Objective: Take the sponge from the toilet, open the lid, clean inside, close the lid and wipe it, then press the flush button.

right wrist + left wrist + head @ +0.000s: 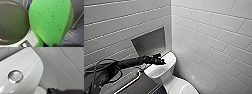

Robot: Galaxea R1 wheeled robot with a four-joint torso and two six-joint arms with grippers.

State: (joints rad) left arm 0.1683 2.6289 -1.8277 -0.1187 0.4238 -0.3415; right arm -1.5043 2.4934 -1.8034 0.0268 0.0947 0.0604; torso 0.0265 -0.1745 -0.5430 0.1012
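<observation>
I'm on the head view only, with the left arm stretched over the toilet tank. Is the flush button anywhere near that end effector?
Observer: Yes. The left wrist view shows the flush button close up. It is round with a metallic rim and set in the white tank top. So the left end effector is likely near it. Nothing touches the button.
Operator: Good. Where's the sponge?
Observer: The right wrist view has the sponge, bright green, right up against the camera with the tiled floor beyond it. That arm appears to be carrying it.
</observation>
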